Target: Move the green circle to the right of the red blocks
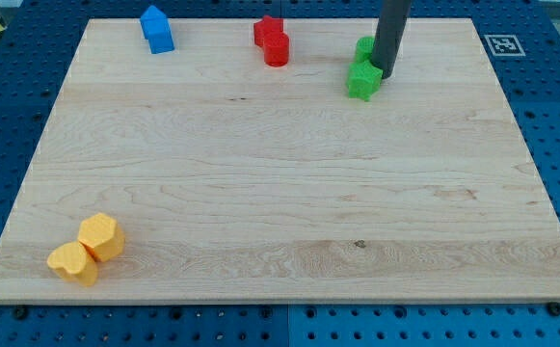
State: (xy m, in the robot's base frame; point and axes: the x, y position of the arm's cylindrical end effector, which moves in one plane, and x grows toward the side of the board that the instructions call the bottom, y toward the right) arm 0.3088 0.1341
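Observation:
My tip point(388, 73) is at the view's top right, touching the right side of two green blocks. The green circle point(364, 48) is partly hidden behind the rod. A green star point(362, 80) sits just below it, touching it. Two red blocks stand together at the view's top centre, to the left of the green ones: a red star point(267, 30) and a red cylinder-like block point(277, 48) touching it below.
Two blue blocks, a triangle and a cube touching it below, stand at the view's top left. Two yellow blocks point(88, 250) sit together at the view's bottom left. The wooden board point(280, 193) lies on a blue pegboard table. A marker tag point(500, 44) is at the board's top right corner.

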